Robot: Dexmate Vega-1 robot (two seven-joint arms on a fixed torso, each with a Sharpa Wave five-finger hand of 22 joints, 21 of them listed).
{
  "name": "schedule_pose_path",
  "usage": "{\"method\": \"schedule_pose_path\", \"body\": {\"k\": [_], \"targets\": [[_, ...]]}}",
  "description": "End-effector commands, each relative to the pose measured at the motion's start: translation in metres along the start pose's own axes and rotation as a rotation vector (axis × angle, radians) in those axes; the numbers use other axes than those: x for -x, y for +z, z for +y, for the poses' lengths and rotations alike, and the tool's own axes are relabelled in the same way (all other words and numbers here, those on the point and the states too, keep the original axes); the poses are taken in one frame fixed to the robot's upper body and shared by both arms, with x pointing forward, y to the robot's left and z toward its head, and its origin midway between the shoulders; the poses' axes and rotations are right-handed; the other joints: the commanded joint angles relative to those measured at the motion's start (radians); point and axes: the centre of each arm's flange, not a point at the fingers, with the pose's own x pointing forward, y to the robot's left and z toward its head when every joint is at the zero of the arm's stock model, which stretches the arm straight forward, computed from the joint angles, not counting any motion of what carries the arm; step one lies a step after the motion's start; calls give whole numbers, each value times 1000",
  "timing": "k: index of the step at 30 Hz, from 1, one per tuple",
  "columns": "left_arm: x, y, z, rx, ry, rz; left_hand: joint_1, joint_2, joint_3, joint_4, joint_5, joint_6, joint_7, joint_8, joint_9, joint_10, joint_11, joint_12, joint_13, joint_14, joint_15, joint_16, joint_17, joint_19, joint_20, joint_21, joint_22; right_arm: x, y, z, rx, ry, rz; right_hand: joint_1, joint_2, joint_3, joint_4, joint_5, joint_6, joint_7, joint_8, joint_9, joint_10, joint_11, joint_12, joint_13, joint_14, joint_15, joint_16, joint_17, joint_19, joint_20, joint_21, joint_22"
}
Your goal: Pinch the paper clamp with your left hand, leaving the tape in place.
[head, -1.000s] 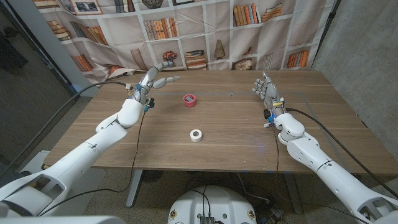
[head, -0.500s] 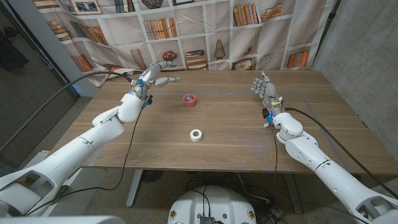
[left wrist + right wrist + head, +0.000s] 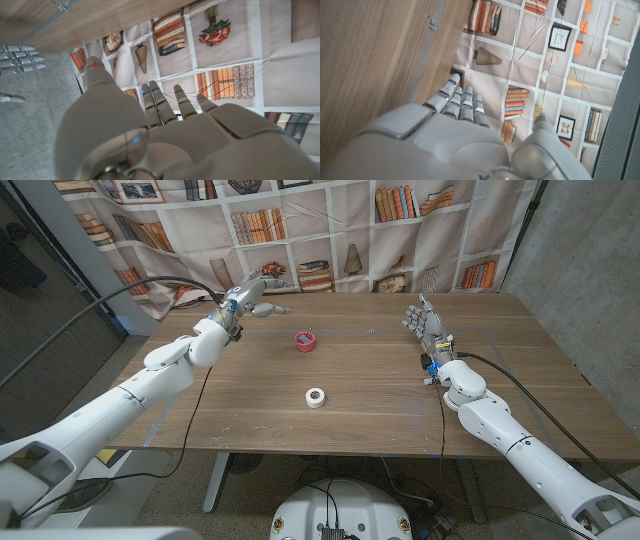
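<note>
A small red paper clamp point(image 3: 304, 340) lies on the wooden table point(image 3: 360, 390), toward the far side near the middle. A white roll of tape point(image 3: 316, 397) sits closer to me, almost straight in front of the clamp. My left hand point(image 3: 254, 292) hovers over the far left part of the table, to the left of the clamp and beyond it, fingers spread and holding nothing. Seen from the left wrist, the fingers of this hand point(image 3: 150, 135) point toward the bookshelf backdrop. My right hand point(image 3: 428, 328) stands upright at the right, fingers straight and empty.
A curtain printed with bookshelves point(image 3: 330, 230) hangs right behind the table's far edge. Black cables point(image 3: 150, 290) trail from the left arm. In the left wrist view my right hand's fingers point(image 3: 17, 55) appear beside the table edge. A grey wall point(image 3: 590, 250) stands at the right.
My left arm has swung outward, turning the left hand almost on the spot. The clamp, tape and right hand have not moved.
</note>
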Motion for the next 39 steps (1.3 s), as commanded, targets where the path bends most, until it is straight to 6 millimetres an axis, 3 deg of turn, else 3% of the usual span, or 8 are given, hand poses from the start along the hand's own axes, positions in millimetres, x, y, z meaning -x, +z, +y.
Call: {"method": "schedule_pose_path", "body": {"k": [1,9,29,34,39], "targets": [[-10,11,11,-194,-83,-42,10,1,-7,4,7,10,-11,2,3,12,1,-4,2,-3,-118,-1,3,-5,-1,9,4,0,-1,-1,-8,-4,8,10,3,-1,-4,-4,7,-2,7,5,8,1,2,5,9,-1,2,4,4,-33,5,5],[-10,16,15,-277,-130,-64,10,2,-11,8,11,30,-13,4,3,32,1,-5,3,8,-132,5,3,10,-21,19,4,3,-3,-2,-14,-16,7,10,5,-1,-4,-4,8,-1,6,5,7,1,0,5,11,-2,1,4,6,-32,5,5],[-21,28,12,-505,-331,-148,17,3,-16,10,20,5,-32,-17,3,31,1,-21,2,-9,-142,-3,2,0,-34,20,6,6,-7,2,-29,-10,32,9,7,-3,-4,-5,11,-1,6,5,12,2,0,5,19,-2,1,4,13,-30,5,5],[-27,32,14,-552,-354,-176,-1,-14,-37,21,23,-30,-68,-40,4,6,1,-41,1,-14,-144,-2,3,2,-27,24,6,7,-9,2,-36,-14,35,8,7,-4,-4,-5,12,-1,6,5,12,3,-1,5,20,-1,1,5,14,-30,5,6],[-35,34,15,-592,-354,-207,-14,-25,-54,29,24,-21,-77,-42,5,5,2,-47,1,4,-154,5,3,33,-22,35,5,7,-13,2,-43,-19,42,8,7,-4,-4,-5,12,0,5,5,13,3,-1,5,21,-1,1,5,15,-28,5,6]]}}
